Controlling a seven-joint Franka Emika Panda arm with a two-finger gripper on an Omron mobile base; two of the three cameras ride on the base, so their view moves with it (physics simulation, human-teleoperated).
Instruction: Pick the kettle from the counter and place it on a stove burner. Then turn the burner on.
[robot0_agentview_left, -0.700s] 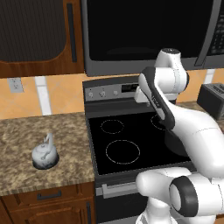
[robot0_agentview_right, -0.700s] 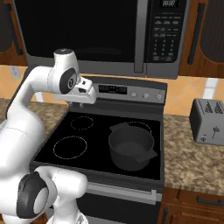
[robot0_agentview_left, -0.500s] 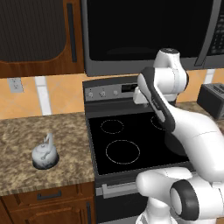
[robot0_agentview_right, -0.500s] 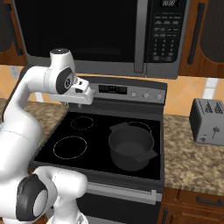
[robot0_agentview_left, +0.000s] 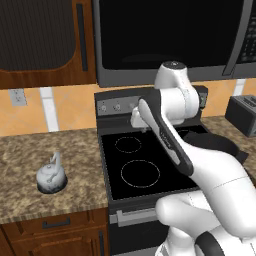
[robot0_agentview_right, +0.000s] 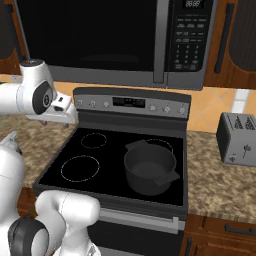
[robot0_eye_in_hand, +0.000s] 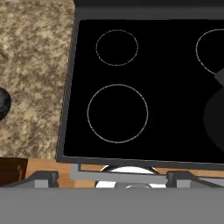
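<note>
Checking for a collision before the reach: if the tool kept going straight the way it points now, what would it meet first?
Probably the black glass stovetop, near the large stove burner; the hand view looks straight down on it. The tool is open, and depth is uncertain.

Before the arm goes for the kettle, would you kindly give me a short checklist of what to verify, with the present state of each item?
1. Kettle stands upright on the counter, left of the stove, nothing touching it: ok.
2. Claw is open and holds nothing: ok.
3. Claw is positioned over the kettle: not ok; it hangs high above the front left of the cooktop, well to the kettle's right.
4. Large front-left stove burner is free to receive the kettle: ok.
5. Black pot stays clear of that burner, on the right side of the cooktop: ok.
6. Burner is off: cannot tell.
</note>
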